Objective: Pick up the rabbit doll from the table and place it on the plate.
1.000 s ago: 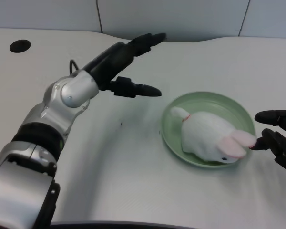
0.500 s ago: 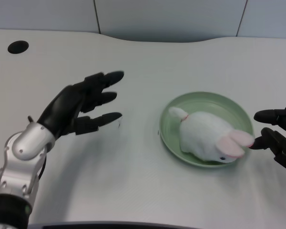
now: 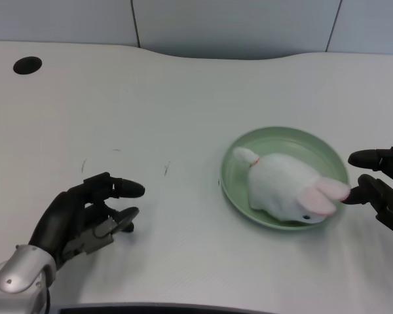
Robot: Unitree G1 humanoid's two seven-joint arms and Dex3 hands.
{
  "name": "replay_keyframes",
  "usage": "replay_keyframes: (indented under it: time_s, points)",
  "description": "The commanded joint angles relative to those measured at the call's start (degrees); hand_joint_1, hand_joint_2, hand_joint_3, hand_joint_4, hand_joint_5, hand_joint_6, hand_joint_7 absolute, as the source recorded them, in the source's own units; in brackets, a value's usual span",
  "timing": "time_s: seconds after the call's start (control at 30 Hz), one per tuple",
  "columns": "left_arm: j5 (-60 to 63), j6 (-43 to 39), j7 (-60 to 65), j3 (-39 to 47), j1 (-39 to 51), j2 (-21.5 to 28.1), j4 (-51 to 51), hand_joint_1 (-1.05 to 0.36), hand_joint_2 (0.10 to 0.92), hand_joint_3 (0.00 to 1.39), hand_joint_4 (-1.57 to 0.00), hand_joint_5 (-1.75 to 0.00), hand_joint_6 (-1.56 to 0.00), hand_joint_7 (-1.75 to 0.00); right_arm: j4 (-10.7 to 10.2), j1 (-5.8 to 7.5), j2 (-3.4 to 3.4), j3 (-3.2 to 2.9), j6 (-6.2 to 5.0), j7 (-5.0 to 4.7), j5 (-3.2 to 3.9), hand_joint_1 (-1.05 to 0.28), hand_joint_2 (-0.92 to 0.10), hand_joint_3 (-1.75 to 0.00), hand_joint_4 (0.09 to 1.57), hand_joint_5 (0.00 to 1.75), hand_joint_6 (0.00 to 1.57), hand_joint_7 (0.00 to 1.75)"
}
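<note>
While we find no brand, label or readable writing anywhere in the head view, the shapes and surfaces read clearly:

Rabbit doll (image 3: 287,190): we see a soft, plush white body, rounded and lying on the plate, with pink-lined ears toward the picture's right, a small dark eye, a stubby white tail toward the left and a thin red mark at the base of the tail.

Plate (image 3: 295,136): we see a round, pale green dish with a smooth, slightly glossy surface and a low raised rim; it sits flat on the table.

Left hand (image 3: 82,219): we see it low at the picture's left, well apart from the plate, black and jointed, with its fingers (image 3: 126,189) mostly closed and curled in toward the thumb, holding nothing. A silver wrist shell shows below it.

Table (image 3: 183,104): we see a white, matte top with a curved far edge, a few faint dark scuff marks near the left hand, and a round dark hole (image 3: 27,65) at the far left.
</note>
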Motion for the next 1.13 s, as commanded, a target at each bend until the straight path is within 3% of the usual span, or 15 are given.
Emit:
replay_keyframes:
  time_s: [0.03, 0.13, 0.27, 0.33, 0.43, 0.77, 1.13]
  points:
    - [0.3, 2.4, 0.1, -0.3, 2.2, 1.2, -4.2, -0.54, 0.921, 0.36, -0.45, -1.75, -0.47, -1.48, -0.7, -0.08, -0.66, -0.51, 0.96, -0.09, 0.5, -0.23, -0.92, -0.46, 0.21, 1.53, 0.3, 1.12]
    - [-1.2, 5.1, -0.7, 0.0, 2.8, 1.1, -5.5, -0.54, 0.921, 0.38, -0.57, -1.75, -0.5, -1.58, -0.5, -0.14, -0.77, -0.44, 0.52, -0.26, -0.02, -0.24, -0.92, -0.46, 0.21, 1.53, 0.31, 1.12]
    - [-1.6, 8.5, -1.1, -0.2, 3.0, 1.6, -6.3, -0.54, 0.921, 0.42, -0.72, -1.75, -0.52, -1.73, 1.0, -1.19, -1.07, -0.68, 0.09, 0.08, -0.06, -0.24, -0.92, -0.48, 0.21, 1.52, 0.31, 1.12]
    - [-1.7, 8.8, -1.1, -0.2, 3.0, 1.7, -6.5, -0.54, 0.921, 0.43, -0.73, -1.75, -0.52, -1.74, 1.1, -1.26, -1.08, -0.69, 0.05, 0.09, -0.07, -0.24, -0.92, -0.48, 0.21, 1.52, 0.31, 1.12]
    - [-3.0, 8.9, -1.4, 0.7, 1.5, 1.5, -4.3, -0.48, 0.921, 0.42, -0.74, -1.75, -0.53, -1.75, 2.9, -2.48, -1.26, -0.79, 0.0, 0.41, -0.08, -0.24, -0.92, -0.49, 0.2, 1.52, 0.3, 1.11]
    - [-4.4, 5.0, -3.7, 1.9, -1.5, 1.2, 1.5, -0.49, 0.921, 0.42, -0.73, -1.75, -0.52, -1.75, 4.5, -3.43, -1.45, -0.79, -0.65, 0.01, -1.2, -0.24, -0.92, -0.51, 0.19, 1.52, 0.3, 1.12]
    - [-4.6, 2.0, -4.4, 1.8, -2.3, 0.0, 4.5, -0.46, 0.921, 0.43, -0.72, -1.75, -0.5, -1.75, 7.2, -4.17, -2.45, -1.3, -1.43, 1.29, -1.13, -0.25, -0.92, -0.5, 0.18, 1.51, 0.26, 1.1]
